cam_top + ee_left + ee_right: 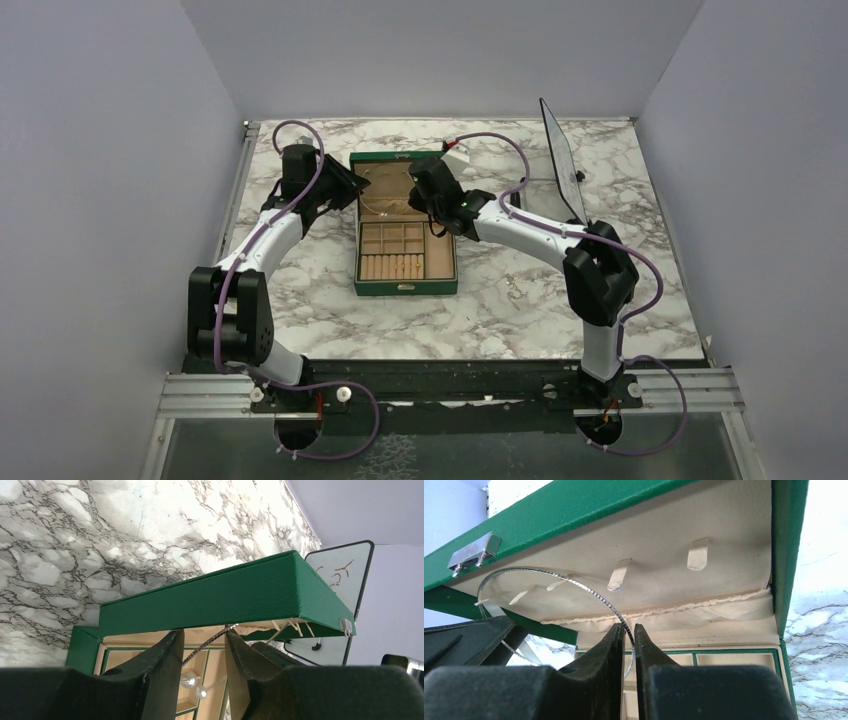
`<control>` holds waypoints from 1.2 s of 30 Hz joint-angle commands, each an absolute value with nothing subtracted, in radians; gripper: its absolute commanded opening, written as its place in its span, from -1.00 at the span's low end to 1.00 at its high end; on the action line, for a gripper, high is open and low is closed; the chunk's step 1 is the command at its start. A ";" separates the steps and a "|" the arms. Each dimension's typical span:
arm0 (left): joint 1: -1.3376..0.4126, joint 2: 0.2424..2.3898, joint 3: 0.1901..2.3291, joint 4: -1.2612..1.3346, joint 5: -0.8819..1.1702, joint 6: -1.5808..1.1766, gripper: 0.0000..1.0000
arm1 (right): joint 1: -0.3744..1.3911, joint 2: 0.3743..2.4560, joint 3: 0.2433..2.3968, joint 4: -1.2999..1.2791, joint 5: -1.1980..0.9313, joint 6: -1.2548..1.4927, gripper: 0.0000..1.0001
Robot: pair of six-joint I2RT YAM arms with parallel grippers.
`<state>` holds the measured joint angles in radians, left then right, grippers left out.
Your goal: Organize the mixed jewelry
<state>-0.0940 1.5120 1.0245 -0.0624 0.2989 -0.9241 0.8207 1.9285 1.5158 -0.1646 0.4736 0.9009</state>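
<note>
under green lid [624, 510], chain [574, 582] through right gripper [629, 630], whiteboard [345, 570] perhaps beyond

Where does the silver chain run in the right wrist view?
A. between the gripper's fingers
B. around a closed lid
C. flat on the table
A: the chain arcs down under the open lid into the gap between the fingers of the right gripper.

Green box [405, 288], cream lining [664, 540], silvery chain [599, 596], perhaps pearly beads [189, 680], marbled table [520, 310]

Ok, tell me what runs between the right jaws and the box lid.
The silvery chain; the right wrist view shows it arcing from the jaws of the right gripper towards hooks under the lid.
</note>
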 commanded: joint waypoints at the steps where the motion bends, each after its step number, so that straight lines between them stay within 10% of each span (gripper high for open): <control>1: -0.087 1.496 1.033 -0.096 0.210 -0.936 -0.21 | 0.814 1.926 1.523 -0.196 0.462 0.920 -0.63; 21: -0.086 1.346 0.936 -0.130 0.221 -0.877 0.21 | 0.794 1.755 1.364 -0.160 0.388 0.985 -0.37; 36: -0.086 1.042 0.820 -0.202 0.321 -0.643 0.40 | 0.760 1.788 1.361 -0.276 0.344 1.534 -0.05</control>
